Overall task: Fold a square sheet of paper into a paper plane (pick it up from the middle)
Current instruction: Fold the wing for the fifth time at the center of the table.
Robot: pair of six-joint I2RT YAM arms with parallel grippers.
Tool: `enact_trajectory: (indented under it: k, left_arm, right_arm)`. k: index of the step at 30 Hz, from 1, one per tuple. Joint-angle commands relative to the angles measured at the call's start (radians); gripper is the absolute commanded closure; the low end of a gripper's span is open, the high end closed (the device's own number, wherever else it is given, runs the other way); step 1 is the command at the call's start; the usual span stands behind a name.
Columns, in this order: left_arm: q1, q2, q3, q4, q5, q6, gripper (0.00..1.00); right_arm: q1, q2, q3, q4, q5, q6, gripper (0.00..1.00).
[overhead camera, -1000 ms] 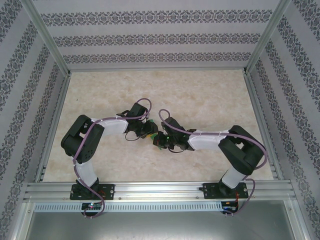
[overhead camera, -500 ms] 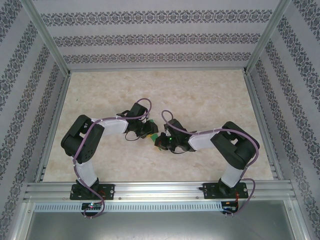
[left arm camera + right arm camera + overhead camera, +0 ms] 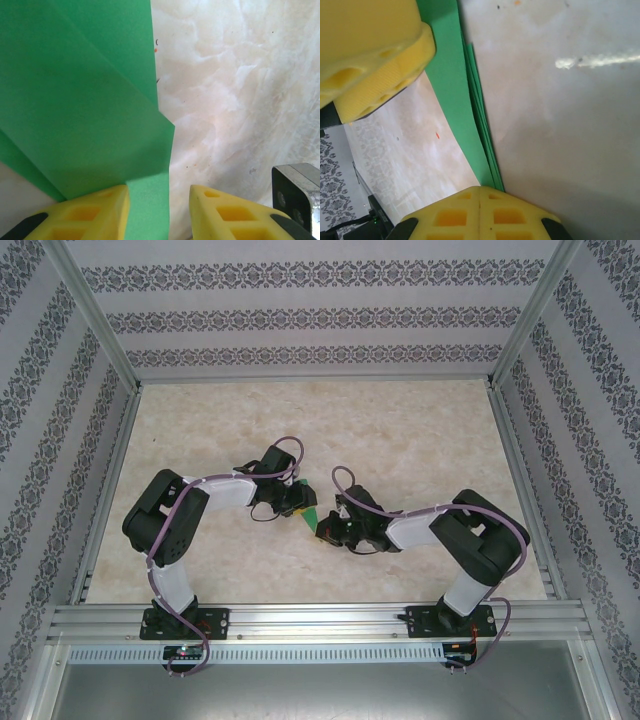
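**Plane's mid-fold, not a dart yet**

Right gripper [image 3: 480, 197] is clamped tight on the paper [image 3: 452, 90], at its layered edge. Paper's mid-table between both grippers, creased, flaps folded, no slim dart shape. Left gripper [image 3: 159, 194] is part-open, a flap between its fingers, not pinched. More folds to go, I reckon.

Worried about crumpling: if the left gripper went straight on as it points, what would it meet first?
The green paper, partly between the jaws of the left gripper and spreading ahead; the table probably lies behind it.
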Motion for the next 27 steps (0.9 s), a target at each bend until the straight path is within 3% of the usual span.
enact_trajectory:
  k: [1,9,15,19,23,27]
  left_arm:
    - [0.003,0.047,0.005,-0.045,-0.048,0.021,0.62]
    - [0.003,0.045,0.009,-0.049,-0.043,0.029,0.62]
    - [0.002,0.049,0.010,-0.051,-0.040,0.032,0.62]
    - [0.003,0.049,0.007,-0.047,-0.038,0.031,0.62]
    - [0.002,0.047,0.005,-0.045,-0.035,0.030,0.62]
    - [0.003,0.044,0.005,-0.045,-0.032,0.031,0.62]
  right_arm:
    - [0.013,0.005,-0.051,-0.099,-0.038,0.017,0.98]
    - [0.017,-0.076,-0.068,-0.129,-0.026,0.016,0.98]
    - [0.013,-0.115,0.092,-0.165,-0.009,-0.033,0.98]
    - [0.001,-0.076,0.138,-0.158,0.045,-0.041,0.98]
    - [-0.012,0.003,0.128,-0.033,0.050,0.008,0.98]
    - [-0.013,0.064,0.150,-0.053,0.055,0.001,0.98]
